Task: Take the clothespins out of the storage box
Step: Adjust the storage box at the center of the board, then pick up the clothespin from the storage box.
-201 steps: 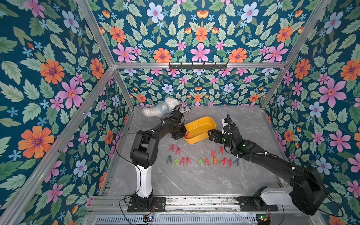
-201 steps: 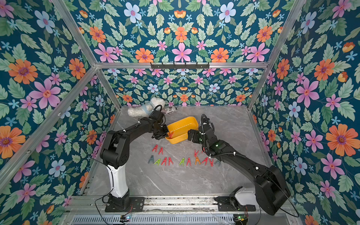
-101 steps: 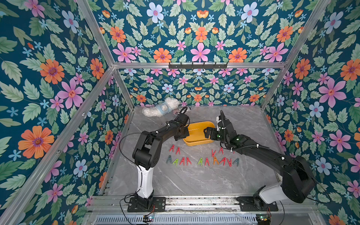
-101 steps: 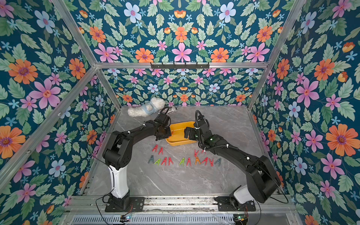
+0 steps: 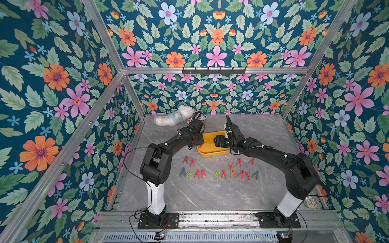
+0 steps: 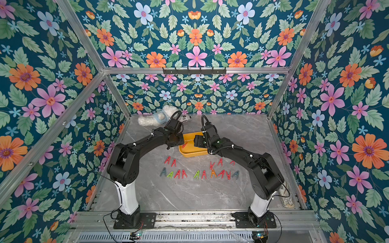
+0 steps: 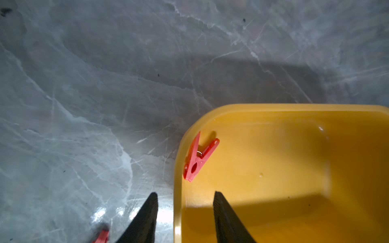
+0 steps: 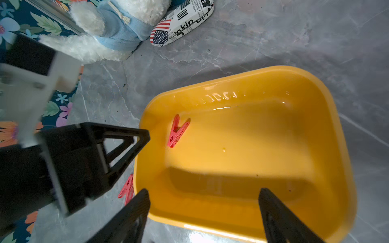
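we judge the small red plastic clothespin (image 7: 197, 157) light, stiff and a bit slick, best pinched across its two flat sides near the spring. it is the only thing in the shallow yellow plastic storage box (image 7: 294, 107), lying against the side wall. our left gripper (image 7: 185, 195) is spread, empty, straddling that rim; our right gripper (image 8: 204, 191) gapes wide, empty, over the box.

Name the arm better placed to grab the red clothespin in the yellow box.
Left, likely. The red clothespin lies against the wall of the yellow box, just beyond the open left pincer; the right pincer sits farther across.
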{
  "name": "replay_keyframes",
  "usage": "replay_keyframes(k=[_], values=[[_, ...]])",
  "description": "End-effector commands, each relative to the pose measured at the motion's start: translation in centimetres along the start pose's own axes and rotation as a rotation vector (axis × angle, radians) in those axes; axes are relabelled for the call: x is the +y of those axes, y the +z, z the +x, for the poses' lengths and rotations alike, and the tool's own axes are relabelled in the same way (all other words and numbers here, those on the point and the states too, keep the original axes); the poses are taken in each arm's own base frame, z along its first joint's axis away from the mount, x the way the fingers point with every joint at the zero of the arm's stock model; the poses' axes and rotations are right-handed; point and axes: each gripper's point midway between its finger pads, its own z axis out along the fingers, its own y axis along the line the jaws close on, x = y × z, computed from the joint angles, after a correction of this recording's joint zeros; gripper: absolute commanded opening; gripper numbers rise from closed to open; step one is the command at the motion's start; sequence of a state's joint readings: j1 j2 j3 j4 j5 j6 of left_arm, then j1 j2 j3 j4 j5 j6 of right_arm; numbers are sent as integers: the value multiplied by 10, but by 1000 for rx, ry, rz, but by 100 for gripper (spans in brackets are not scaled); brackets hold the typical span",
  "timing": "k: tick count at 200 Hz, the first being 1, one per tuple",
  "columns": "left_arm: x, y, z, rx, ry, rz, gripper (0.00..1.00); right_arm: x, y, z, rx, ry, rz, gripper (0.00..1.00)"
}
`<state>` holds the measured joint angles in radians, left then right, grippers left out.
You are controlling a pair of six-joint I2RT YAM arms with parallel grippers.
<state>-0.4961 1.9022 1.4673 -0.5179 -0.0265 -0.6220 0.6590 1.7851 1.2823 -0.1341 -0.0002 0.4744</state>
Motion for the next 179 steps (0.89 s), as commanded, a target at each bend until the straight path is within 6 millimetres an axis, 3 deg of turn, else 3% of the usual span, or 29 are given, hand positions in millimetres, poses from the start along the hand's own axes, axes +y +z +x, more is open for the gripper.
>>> replay_keyframes(k=[1, 34, 76, 133, 179], values=[[5, -17, -10, -43, -1, -6, 53, 5, 10, -2, 21, 30, -4, 75], [0, -37, -18, -91, 8, 49, 56, 10, 26, -2, 42, 47, -8, 70], [-15, -31, -20, -101, 85, 101, 50, 10, 21, -4, 20, 65, -22, 71], [-43, -4, -14, -82, 257, 103, 40, 1, -4, -1, -19, 90, -22, 89], [-50, 28, -1, -37, 343, 58, 34, -17, -29, -1, -62, 136, -15, 95]])
